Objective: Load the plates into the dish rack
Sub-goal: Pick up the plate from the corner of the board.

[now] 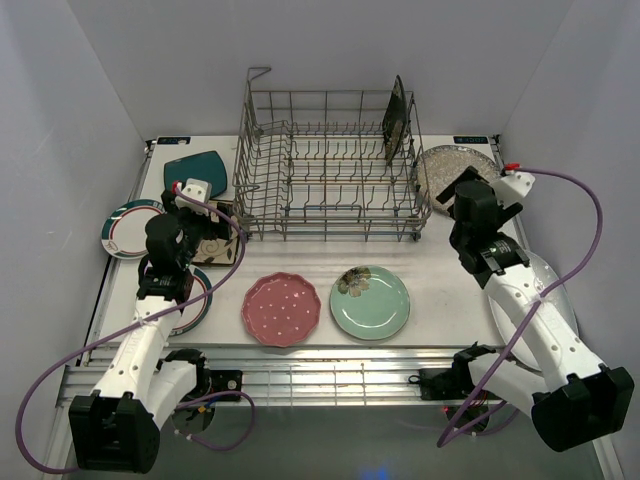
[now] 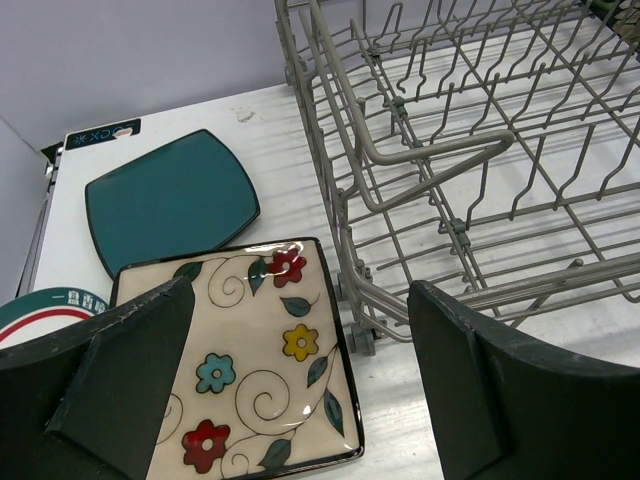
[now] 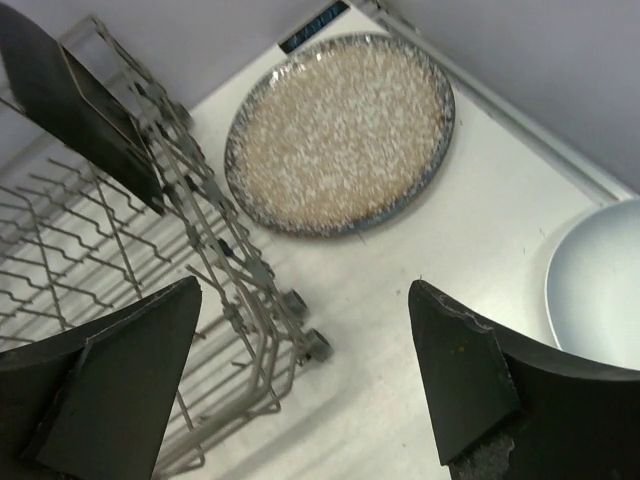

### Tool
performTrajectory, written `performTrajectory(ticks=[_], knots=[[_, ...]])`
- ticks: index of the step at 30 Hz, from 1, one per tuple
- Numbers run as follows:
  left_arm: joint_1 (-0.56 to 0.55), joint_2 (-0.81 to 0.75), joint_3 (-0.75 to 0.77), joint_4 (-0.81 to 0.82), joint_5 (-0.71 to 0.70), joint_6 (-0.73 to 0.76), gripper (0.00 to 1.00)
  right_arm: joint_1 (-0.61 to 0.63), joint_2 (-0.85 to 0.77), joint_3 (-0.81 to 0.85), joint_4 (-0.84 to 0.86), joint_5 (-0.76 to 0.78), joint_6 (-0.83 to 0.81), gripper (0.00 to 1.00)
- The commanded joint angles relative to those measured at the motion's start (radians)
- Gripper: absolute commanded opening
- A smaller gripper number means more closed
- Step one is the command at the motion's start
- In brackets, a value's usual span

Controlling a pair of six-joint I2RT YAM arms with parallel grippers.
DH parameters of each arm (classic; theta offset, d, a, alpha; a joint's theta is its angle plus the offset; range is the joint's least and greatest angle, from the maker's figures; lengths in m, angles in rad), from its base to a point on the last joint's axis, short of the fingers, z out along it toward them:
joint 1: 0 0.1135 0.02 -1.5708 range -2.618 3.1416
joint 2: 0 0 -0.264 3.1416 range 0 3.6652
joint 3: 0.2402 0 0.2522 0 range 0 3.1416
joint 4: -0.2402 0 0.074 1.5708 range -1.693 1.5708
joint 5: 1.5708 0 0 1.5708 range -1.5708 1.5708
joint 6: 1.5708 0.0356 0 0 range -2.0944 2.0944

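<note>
Plates: nine in view, eight lying flat on the table [image 1: 450, 290] and one standing in the dish rack [image 1: 330, 212].
Dish rack: grey wire basket at the back middle of the table, tines upright.
In the rack: a dark plate [image 1: 396, 120] stands on edge at the right end.
Left of the rack: the teal square plate [image 2: 170, 200] lies at the back. The floral square plate [image 2: 250, 370] is nearer, just beside the rack's corner. A white rimmed round plate [image 1: 125, 225] sits at the table's left edge.
Under the left arm: a second rimmed round plate [image 1: 197, 308], partly hidden.
Front of the rack: the pink dotted plate [image 1: 282, 309] and the mint green plate [image 1: 370, 301] lie side by side, apart.
Right of the rack: the speckled plate [image 3: 340, 130] is just beside the basket. The big white oval plate [image 3: 600, 280] is nearer, partly under the right arm.
Left gripper [image 2: 300, 310]: fingers spread wide, nothing between them, above the floral square plate.
Right gripper [image 3: 305, 300]: fingers spread wide and empty, over bare table between the rack's right end and the oval plate.
</note>
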Motion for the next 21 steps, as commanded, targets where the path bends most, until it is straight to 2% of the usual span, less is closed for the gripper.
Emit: performTrajectory(ticks=[1, 10, 17, 21], knots=[[0.0, -0.02, 0.031, 0.004, 0.0, 0.01, 0.98, 0.001, -0.027, -0.066, -0.009, -0.03, 0.127, 0.9], [0.0, -0.029, 0.029, 0.004, 0.004, 0.015, 0.98, -0.051, -0.114, -0.25, 0.025, -0.064, 0.307, 0.9], [0.0, -0.027, 0.028, 0.004, 0.006, 0.015, 0.98, -0.238, -0.055, -0.301, 0.107, -0.337, 0.343, 0.9], [0.0, -0.026, 0.028, 0.004, 0.01, 0.014, 0.98, -0.298, -0.033, -0.321, 0.167, -0.369, 0.383, 0.9]])
